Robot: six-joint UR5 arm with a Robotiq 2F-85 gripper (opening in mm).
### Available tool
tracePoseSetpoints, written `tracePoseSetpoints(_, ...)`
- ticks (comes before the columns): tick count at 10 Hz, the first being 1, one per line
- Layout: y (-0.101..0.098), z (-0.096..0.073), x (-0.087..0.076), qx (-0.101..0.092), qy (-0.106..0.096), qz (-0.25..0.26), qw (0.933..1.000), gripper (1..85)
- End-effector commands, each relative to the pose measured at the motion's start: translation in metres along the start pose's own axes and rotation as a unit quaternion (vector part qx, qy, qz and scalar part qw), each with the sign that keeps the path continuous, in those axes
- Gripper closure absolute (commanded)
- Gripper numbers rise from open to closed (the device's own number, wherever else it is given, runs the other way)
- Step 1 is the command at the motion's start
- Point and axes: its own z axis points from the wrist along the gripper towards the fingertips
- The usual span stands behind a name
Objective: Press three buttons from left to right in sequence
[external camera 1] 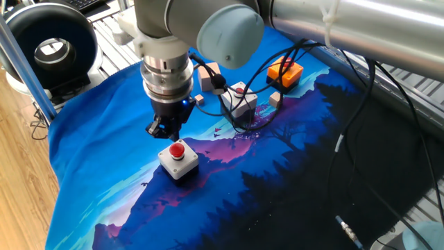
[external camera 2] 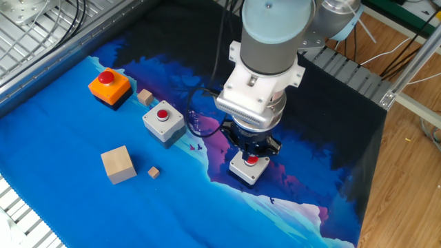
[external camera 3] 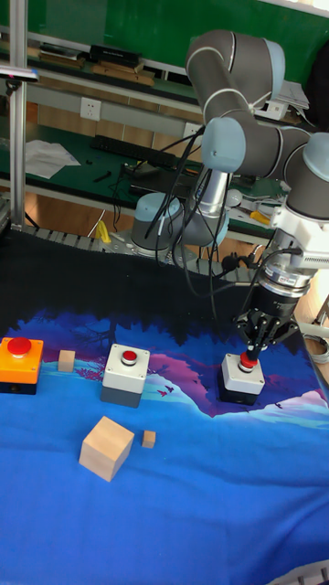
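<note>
Tall fixed view: you've got the gripper (external camera 3: 249, 352) pointing straight down, tips converging on the red cap of the right grey button (external camera 3: 243, 377); fingers look pinched together at the cap, touching it. Three boxes sit in a row across the blue cloth (external camera 3: 210, 484), caps facing up: orange button (external camera 3: 20, 363) far left, mid grey button (external camera 3: 124, 373) between. Boxes are square w/ round glossy caps, greys on black bases. Tan wood cube (external camera 3: 106, 447) lies nearer, w/ one small block (external camera 3: 148, 440) close by, another back between the orange and mid grey buttons. Cloth is a printed forest scene, slightly wrinkled.
</note>
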Motion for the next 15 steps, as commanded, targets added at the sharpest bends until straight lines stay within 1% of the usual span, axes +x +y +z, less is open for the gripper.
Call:
tracePoseSetpoints(1,0.005,0.005,0.004,-0.01,0.009,0.008,0.9999,84.7)
tracePoseSetpoints(2,0.004,0.005,0.005,-0.008,0.01,0.007,0.9999,84.7)
tracePoseSetpoints(4,0.008,0.003,0.004,-0.014,0.012,0.018,0.9997,84.7)
tracePoseSetpoints(5,0.005,0.003,0.006,-0.008,0.016,0.017,0.9997,84.7)
tracePoseSetpoints(6,0.011,0.003,0.005,-0.019,0.014,0.018,0.9996,84.7)
tracePoseSetpoints(7,0.014,0.002,0.007,-0.025,0.017,0.018,0.9994,84.7)
tracePoseSetpoints(8,0.007,0.003,-0.002,-0.011,0.0,0.007,0.9999,84.7)
tracePoseSetpoints(9,0.006,0.003,-0.006,-0.009,-0.008,0.009,0.9999,84.7)
tracePoseSetpoints(10,-0.002,0.003,-0.006,0.006,-0.007,0.013,0.9999,84.7)
tracePoseSetpoints(11,-0.006,0.003,-0.005,0.014,-0.006,0.016,0.9998,84.7)
tracePoseSetpoints(12,-0.005,0.001,-0.004,0.011,-0.005,0.017,0.9998,84.7)
tracePoseSetpoints(14,-0.003,-0.001,0.005,0.007,0.005,0.016,0.9998,84.7)
tracePoseSetpoints(15,0.0,-0.002,0.007,0.003,0.006,0.019,0.9998,84.7)
